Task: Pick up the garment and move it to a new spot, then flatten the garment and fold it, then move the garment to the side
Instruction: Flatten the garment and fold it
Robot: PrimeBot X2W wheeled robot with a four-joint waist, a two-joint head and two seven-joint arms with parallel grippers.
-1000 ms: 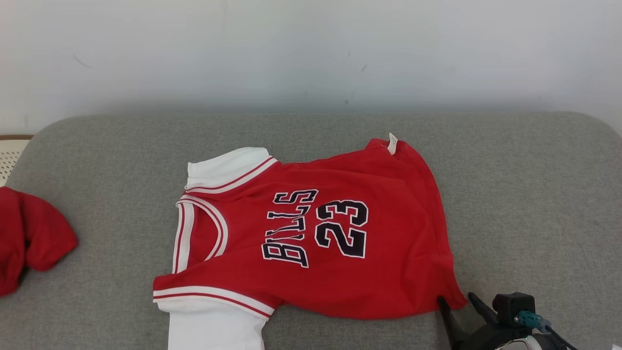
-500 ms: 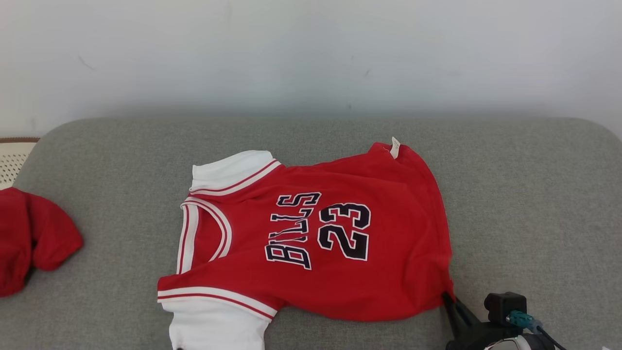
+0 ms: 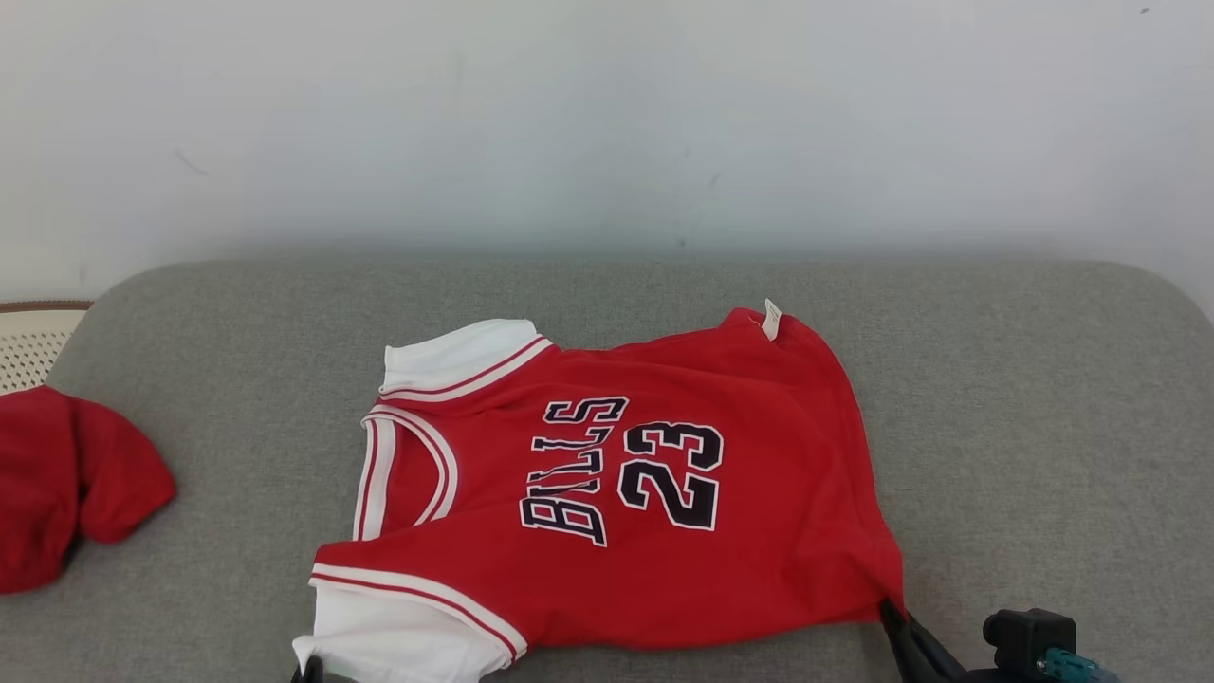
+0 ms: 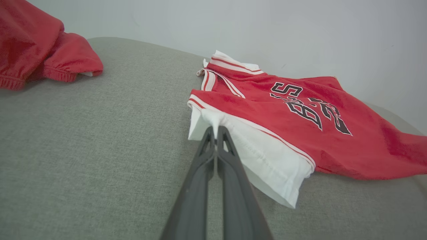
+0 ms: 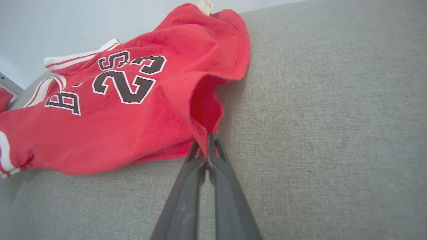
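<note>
**Grey padded surface (image 3: 1043, 427), jersey (image 3: 759, 493) pinched at two spots**

Grey woven fabric covers the whole surface. It has rounded far corners and a plain white wall (image 3: 607, 114) right behind its far edge. The red "BULLS 23" jersey lies roughly mid-surface, closer to the near edge, with the collar toward the left edge and the hem toward the right. A second red garment (image 3: 66, 484) sits bunched at the left edge, well apart from the jersey. Something cream and perforated (image 3: 28, 337) peeks in past the far left corner.

The head view gives the whole layout, plus a little white tag (image 3: 771, 320) at the far hem corner. It barely catches the arms, just dark fingers at the jersey's near corners.

The wrist views fill that in. The left gripper (image 4: 215, 130) has both fingers pressed together on the edge of the near white sleeve (image 4: 253, 156), and the cloth peaks up where it's nipped. The right gripper (image 5: 205, 141) is clamped on the near corner of the red hem. The fabric there is pulled into a small raised fold and the hem opening gapes a bit.
</note>
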